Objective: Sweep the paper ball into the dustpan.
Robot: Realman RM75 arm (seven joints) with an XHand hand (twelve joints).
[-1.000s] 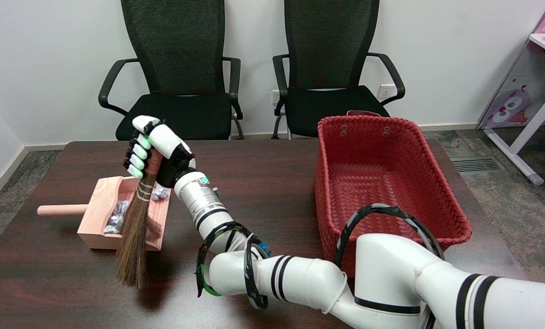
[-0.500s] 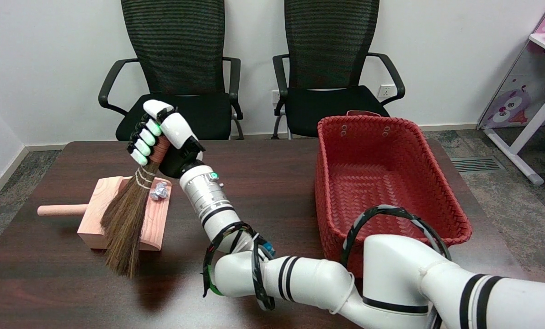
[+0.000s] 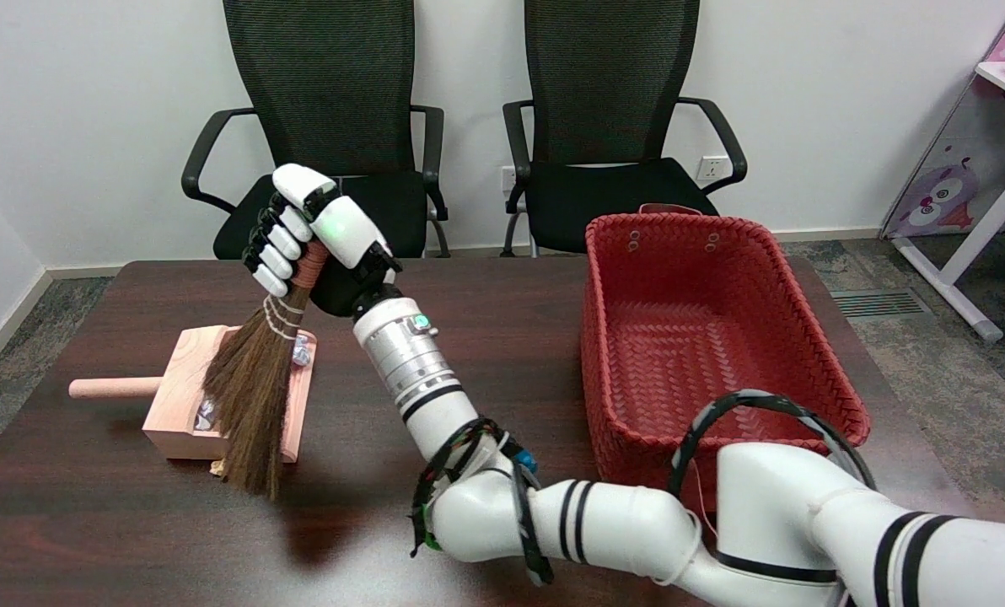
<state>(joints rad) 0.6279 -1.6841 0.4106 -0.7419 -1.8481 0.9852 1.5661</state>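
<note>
The right hand (image 3: 317,244) was clenched around the reddish handle of a small straw broom (image 3: 254,396), fingers wrapped tight, holding it nearly upright above the far left part of the dark wooden table (image 3: 502,337). The bristles hung down and fanned out in front of the pink wooden dustpan (image 3: 184,396), their tips reaching past its near edge toward the tabletop. The paper ball (image 3: 302,348), a crumpled silvery wad, sat inside the dustpan near its right wall, just below and to the near side of the hand, peeking out beside the bound neck of the broom. More crumpled silvery bits (image 3: 206,413) showed lower in the pan, mostly hidden behind the bristles. The pan's round handle stuck out to the left. To the right, well apart from the dustpan, stood a red woven basket (image 3: 713,337), with the robot's white forearm stretching across the table between them. Two black office chairs (image 3: 325,126) stood beyond the far edge.
</note>
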